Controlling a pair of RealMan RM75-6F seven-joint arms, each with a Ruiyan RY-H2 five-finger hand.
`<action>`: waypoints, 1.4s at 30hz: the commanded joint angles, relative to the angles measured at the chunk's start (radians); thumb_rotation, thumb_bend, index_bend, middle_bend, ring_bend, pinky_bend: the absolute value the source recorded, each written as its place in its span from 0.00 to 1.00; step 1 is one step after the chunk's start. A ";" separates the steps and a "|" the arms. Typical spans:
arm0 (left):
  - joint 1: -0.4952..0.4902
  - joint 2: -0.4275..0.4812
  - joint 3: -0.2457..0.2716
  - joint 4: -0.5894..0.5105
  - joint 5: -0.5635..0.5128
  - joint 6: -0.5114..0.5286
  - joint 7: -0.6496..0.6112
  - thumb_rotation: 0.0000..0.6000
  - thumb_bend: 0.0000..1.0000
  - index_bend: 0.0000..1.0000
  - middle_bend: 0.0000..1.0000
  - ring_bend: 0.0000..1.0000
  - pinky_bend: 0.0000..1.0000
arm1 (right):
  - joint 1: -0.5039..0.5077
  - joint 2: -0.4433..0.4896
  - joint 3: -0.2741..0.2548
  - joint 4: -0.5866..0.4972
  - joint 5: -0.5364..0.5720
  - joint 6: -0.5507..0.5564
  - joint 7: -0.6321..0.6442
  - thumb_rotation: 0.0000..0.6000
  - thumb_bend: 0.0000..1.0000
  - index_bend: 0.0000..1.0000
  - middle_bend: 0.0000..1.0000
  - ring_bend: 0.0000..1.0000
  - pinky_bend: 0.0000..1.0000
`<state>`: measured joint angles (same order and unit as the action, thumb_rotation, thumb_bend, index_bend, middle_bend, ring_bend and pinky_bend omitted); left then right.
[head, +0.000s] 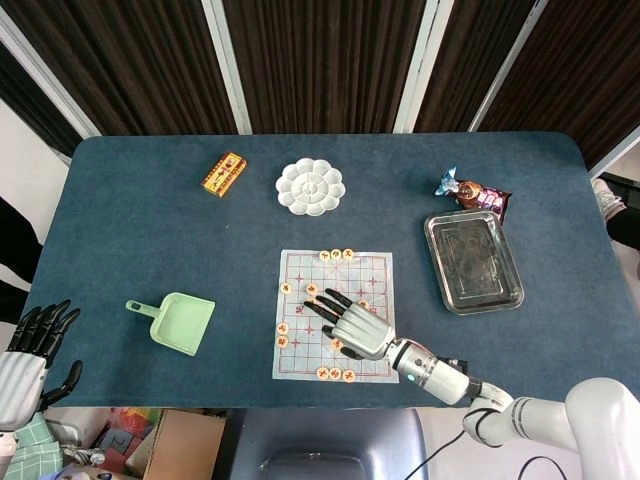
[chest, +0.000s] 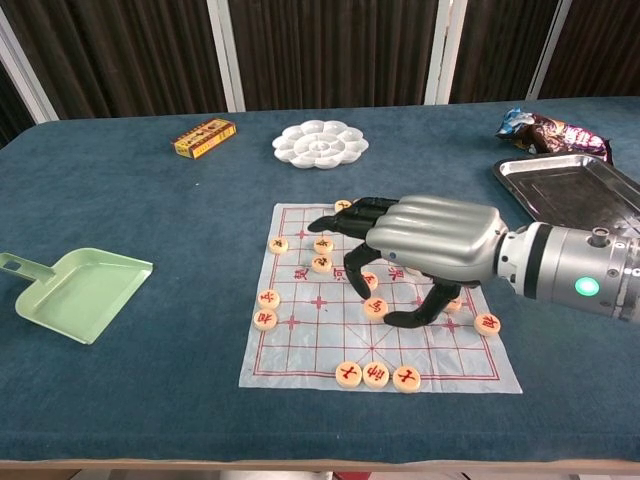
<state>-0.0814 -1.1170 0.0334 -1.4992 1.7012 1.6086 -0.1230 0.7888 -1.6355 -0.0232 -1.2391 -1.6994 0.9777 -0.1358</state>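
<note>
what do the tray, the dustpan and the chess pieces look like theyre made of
Tray: probably stainless steel, shiny grey with reflections. Dustpan: likely plastic, uniform pale green, matte, moulded in one piece. Chess pieces: seemingly light wood, tan discs with red or dark characters; could be plastic.

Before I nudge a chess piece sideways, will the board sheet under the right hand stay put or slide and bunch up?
The board sheet looks thin and floppy, lying flat on the cloth table, so it may drag or wrinkle. The chess pieces are small flat discs; they should slide rather than roll or tip. The right hand hovers over them with fingers spread, so a broad sweep could shift several.
</note>
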 joint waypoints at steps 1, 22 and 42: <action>0.001 0.001 0.000 0.001 0.000 0.002 -0.002 1.00 0.46 0.00 0.00 0.00 0.01 | 0.003 -0.004 0.005 0.001 0.006 -0.004 -0.002 1.00 0.47 0.68 0.10 0.00 0.00; 0.006 0.016 -0.001 0.009 0.002 0.018 -0.049 1.00 0.46 0.00 0.00 0.00 0.01 | 0.074 -0.162 0.100 0.114 0.148 -0.130 -0.094 1.00 0.47 0.68 0.11 0.00 0.00; 0.009 0.020 0.000 0.017 0.009 0.028 -0.068 1.00 0.46 0.00 0.00 0.00 0.01 | 0.079 -0.181 0.093 0.155 0.166 -0.115 -0.114 1.00 0.47 0.67 0.11 0.00 0.00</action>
<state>-0.0724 -1.0975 0.0339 -1.4823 1.7101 1.6366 -0.1907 0.8686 -1.8172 0.0704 -1.0832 -1.5324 0.8616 -0.2495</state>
